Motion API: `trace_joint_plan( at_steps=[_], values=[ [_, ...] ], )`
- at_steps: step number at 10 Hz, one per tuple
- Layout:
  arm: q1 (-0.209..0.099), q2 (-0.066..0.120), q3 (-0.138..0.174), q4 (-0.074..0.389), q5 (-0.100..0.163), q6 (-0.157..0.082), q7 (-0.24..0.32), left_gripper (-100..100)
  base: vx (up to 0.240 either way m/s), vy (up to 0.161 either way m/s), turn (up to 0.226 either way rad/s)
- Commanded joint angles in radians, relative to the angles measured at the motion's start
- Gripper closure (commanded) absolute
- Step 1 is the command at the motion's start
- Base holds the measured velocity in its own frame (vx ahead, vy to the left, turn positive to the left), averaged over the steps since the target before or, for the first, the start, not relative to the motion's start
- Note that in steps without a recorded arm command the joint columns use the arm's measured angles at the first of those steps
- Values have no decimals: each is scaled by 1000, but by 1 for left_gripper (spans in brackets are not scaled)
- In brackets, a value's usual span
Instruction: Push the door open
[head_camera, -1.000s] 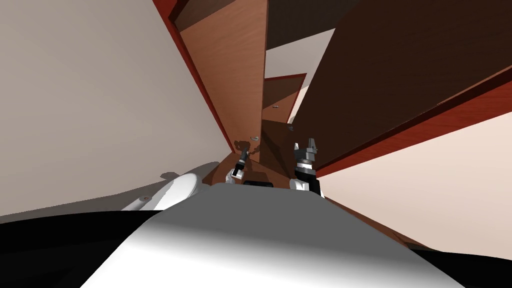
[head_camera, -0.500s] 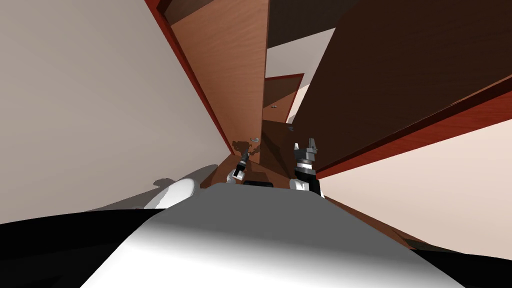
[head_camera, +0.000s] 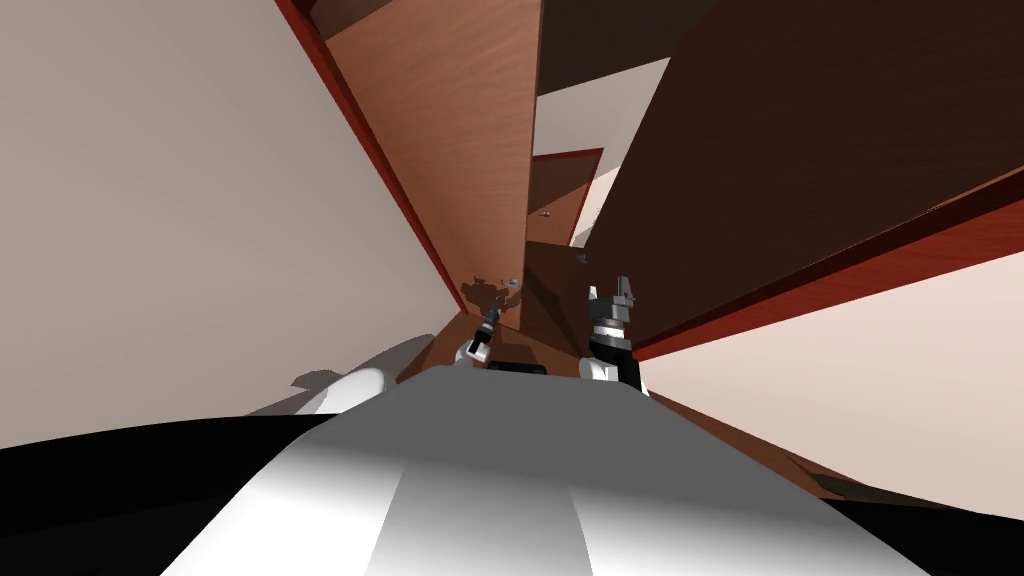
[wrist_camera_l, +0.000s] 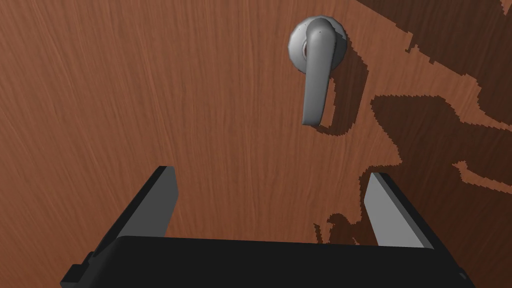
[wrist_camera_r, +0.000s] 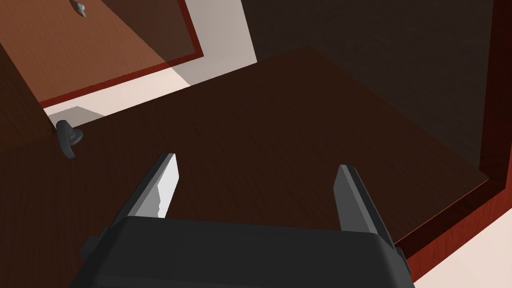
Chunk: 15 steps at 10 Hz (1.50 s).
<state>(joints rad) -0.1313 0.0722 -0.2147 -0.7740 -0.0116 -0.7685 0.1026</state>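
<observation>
Your brown wood-grain door stands only part open; left gripper by its grey lever handle and right gripper both gape empty, so more pushing likely remains.

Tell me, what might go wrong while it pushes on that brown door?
1. The open left claw sits close to the brown door, with the grey handle just beyond it; a claw tip might snag that lever while pushing.
2. The open right claw points at the dark right-hand door panel, near the red frame; it may bump it as the robot advances.
</observation>
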Motion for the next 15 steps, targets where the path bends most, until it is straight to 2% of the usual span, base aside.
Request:
trace_joint_plan(
  at_steps=[1,6,8,10,15],
  values=[
    [-10,-3,-7,32,-1,-6,1,-100,100,80,-73],
    [-53,-15,-25,145,-2,-33,5,-100,89,73,-51],
    [-60,-17,-27,164,-2,-37,6,-100,56,58,-27],
    [-56,-11,-24,156,-1,-35,5,-100,63,4,-18],
    [-56,-9,-13,165,4,-40,-2,-100,180,-61,-26]
  ],
)
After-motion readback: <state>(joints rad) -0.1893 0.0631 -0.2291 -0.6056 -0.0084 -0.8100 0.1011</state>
